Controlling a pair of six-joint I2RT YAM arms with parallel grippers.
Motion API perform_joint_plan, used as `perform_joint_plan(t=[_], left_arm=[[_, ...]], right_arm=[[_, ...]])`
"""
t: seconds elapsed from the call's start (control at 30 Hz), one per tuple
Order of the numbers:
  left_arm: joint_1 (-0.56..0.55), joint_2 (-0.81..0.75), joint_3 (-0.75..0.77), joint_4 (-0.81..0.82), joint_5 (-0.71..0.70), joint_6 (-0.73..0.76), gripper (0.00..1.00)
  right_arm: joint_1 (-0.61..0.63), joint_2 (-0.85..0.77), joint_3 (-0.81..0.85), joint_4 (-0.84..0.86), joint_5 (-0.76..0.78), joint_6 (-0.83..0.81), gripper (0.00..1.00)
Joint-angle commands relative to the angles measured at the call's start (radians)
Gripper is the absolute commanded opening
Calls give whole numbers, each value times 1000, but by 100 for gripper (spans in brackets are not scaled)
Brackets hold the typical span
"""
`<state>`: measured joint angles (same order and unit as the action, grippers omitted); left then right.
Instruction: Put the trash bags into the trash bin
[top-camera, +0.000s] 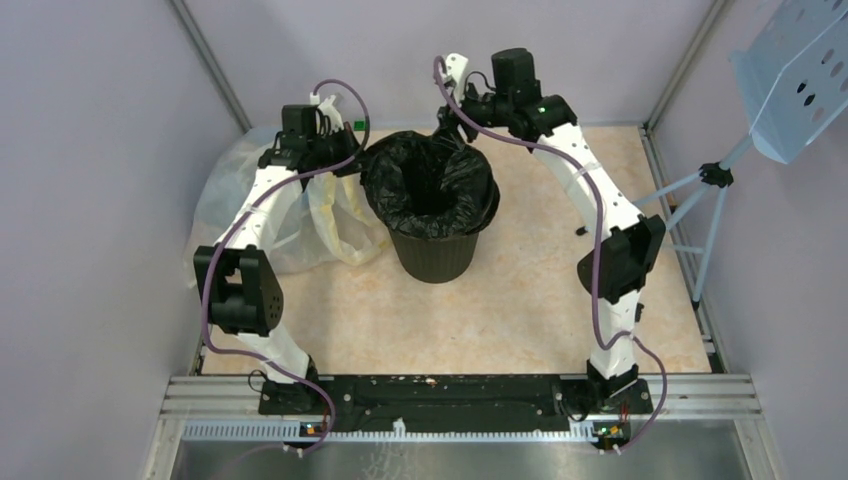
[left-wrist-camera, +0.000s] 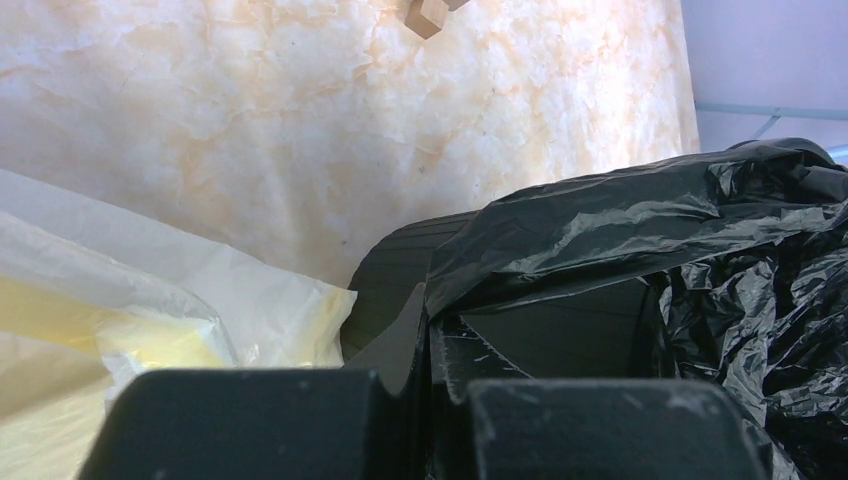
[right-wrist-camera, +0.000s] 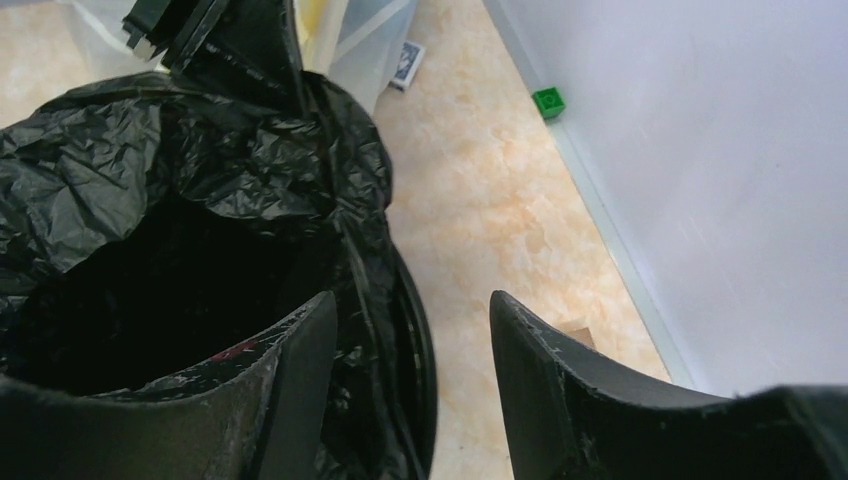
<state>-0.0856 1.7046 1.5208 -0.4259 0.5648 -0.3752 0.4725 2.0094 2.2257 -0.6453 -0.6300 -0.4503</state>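
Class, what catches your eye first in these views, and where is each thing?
A black trash bin stands mid-table, a glossy trash bag draped over its rim. The left end effector is shut on the bag's edge, the right end effector open astride the far rim. A pale-yellow bag lies left of the bin.

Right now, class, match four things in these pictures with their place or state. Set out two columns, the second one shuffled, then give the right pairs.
Things:
1 black bag
2 pale bag
3 green block
4 right gripper

Places or states:
A jaws open, at the rim of the bin
B lying left of the bin
C lining the bin, folded over its rim
D on the table by the wall

Pairs: 1-C, 2-B, 3-D, 4-A
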Motion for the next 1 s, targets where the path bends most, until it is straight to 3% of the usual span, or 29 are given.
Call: perform_joint_plan(t=[0.0, 0.13, 0.23, 0.33, 0.5, 0.7, 0.97], left_arm=[[6, -17, 37, 14, 23, 8, 0], [6, -17, 41, 13, 26, 11, 0], [6, -16, 44, 10, 21, 15, 0], [6, -9, 47, 11, 17, 16, 0], [6, 7, 49, 15, 21, 11, 0], [5, 48, 55, 39, 60, -11, 0], [3, 112, 65, 18, 122, -19, 0]], right_arm=[[33, -5, 37, -55, 44, -86, 56], [51, 20, 69, -85, 117, -108, 51], [52, 32, 89, -91, 122, -101, 29], [53, 42, 109, -89, 135, -87, 0], [40, 63, 132, -65, 155, -27, 0], [-33, 111, 173, -12, 5, 141, 0], [-56, 180, 184, -34, -38, 186, 0]])
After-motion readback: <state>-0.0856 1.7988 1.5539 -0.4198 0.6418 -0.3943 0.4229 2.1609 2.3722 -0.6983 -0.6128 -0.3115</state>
